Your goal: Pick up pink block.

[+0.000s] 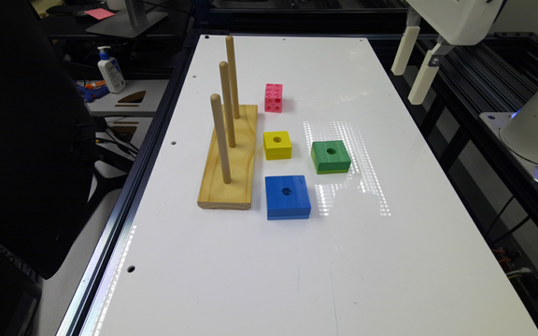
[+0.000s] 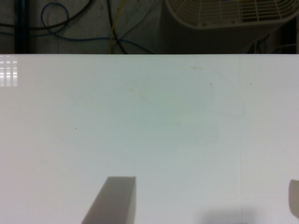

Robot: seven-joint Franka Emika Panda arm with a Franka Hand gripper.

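Currently I am holding my end effector (image 1: 414, 74) open, upper right of frame. Pink block (image 1: 273, 97) is sitting upper centre on the counter (image 1: 390, 261); probably light, rigid; grip opposite flat faces.

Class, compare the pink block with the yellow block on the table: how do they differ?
The pink block is made of joined mini cubes with dimpled faces; the yellow block is one smooth piece with a centre hole. Pink stands taller; yellow is flatter and wider. Both rest on the white table beside the peg board.
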